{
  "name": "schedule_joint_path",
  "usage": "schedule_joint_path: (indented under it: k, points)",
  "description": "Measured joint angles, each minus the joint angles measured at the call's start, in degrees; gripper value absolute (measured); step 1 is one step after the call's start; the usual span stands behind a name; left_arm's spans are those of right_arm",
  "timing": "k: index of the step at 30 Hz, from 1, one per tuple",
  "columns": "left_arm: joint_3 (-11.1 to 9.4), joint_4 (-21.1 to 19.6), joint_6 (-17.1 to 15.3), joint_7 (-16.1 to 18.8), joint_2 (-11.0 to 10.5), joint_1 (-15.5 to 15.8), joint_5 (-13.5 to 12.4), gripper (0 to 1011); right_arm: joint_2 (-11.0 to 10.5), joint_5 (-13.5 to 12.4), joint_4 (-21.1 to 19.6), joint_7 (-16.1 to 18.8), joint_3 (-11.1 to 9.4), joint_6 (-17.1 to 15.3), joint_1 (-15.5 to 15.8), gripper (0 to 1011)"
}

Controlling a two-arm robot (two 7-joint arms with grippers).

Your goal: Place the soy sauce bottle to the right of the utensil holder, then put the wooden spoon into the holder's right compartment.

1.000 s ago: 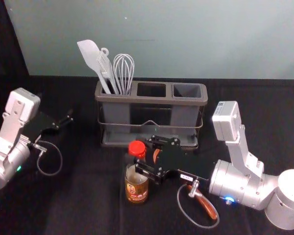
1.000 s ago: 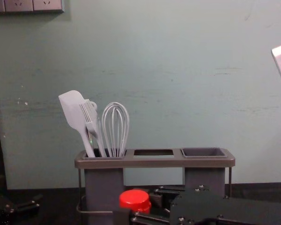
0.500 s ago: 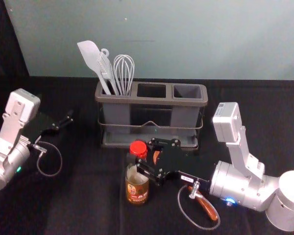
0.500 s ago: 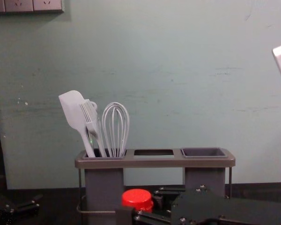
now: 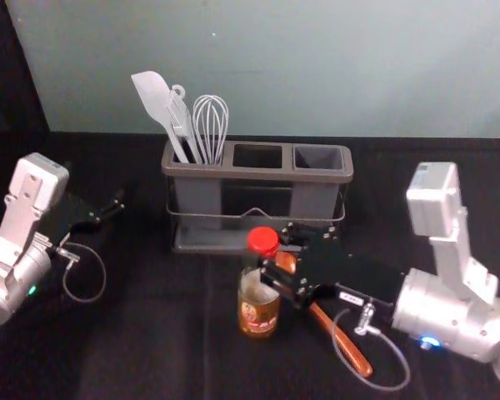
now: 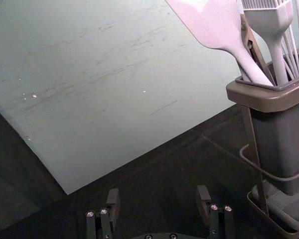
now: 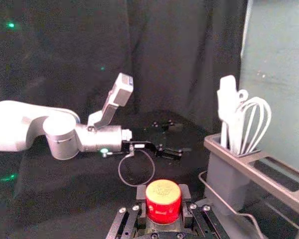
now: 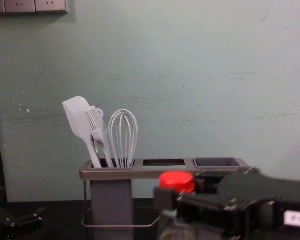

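Head view: the red-capped, round transparent bottle (image 5: pixel 259 315) is held upright before the grey rectangular plastic holder (image 5: pixel 198 195) by the right gripper (image 7: pixel 163 201), fingers closed around its neck, where probably slippery glass is best clamped; the left gripper (image 6: pixel 158 195) is parked open.

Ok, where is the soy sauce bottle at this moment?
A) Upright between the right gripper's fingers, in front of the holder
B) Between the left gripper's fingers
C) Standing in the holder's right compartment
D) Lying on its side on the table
A: the red-capped bottle is upright with the right gripper closed around it just below the cap, in front of the utensil holder.
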State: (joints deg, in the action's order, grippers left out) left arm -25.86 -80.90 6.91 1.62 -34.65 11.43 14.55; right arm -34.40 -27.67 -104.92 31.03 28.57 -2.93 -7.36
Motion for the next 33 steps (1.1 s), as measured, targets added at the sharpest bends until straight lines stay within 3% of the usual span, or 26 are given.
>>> schedule_joint_path:
  k: [11, 14, 18, 27, 33]
  points:
    - [0.0, 0.0, 0.0, 0.0, 0.0, 0.0, 0.0, 1005, -5.07, -2.4, -5.41, -1.98, -7.27, 2.98, 6.47, 381]
    - [0.0, 0.0, 0.0, 0.0, 0.0, 0.0, 0.0, 1005, -5.9, -2.78, -5.63, -2.27, -8.9, 3.68, 7.95, 381]
    - [0.0, 0.0, 0.0, 0.0, 0.0, 0.0, 0.0, 1005, -7.23, -3.9, -5.18, -2.9, -12.87, 5.44, 11.11, 381]
    - [0.0, 0.0, 0.0, 0.0, 0.0, 0.0, 0.0, 1005, -8.17, -3.72, -2.1, -3.77, -19.31, 9.28, 14.24, 381]
    - [0.0, 0.0, 0.0, 0.0, 0.0, 0.0, 0.0, 1005, -7.32, -2.38, 0.58, -4.65, -20.73, 9.63, 13.16, 381]
